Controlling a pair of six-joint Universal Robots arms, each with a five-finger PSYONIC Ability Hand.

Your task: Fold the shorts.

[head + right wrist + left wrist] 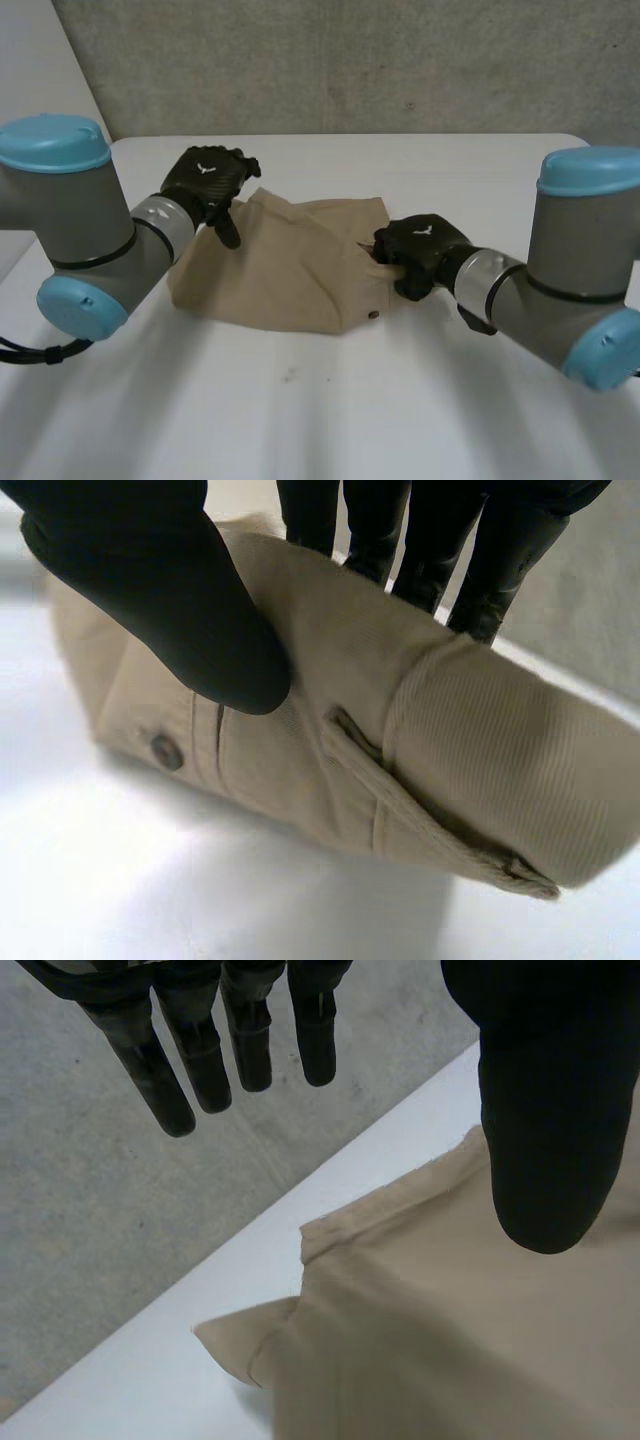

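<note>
Tan shorts (290, 260) lie bunched on the white table (320, 400), a dark button (373, 315) showing at their near right edge. My right hand (420, 252) pinches the waistband at the right edge: in the right wrist view the thumb (170, 600) presses the cloth (420, 740) against the fingers (440, 550) behind it. My left hand (205, 183) hovers over the far left corner of the shorts. In its wrist view the fingers (200, 1050) are straight and apart from the thumb (545, 1130), with the tan cloth (450, 1340) below and nothing held.
A grey concrete wall (350, 60) rises behind the table's far edge. Bare tabletop spreads in front of the shorts and to both sides. The two arms reach in from the left and right.
</note>
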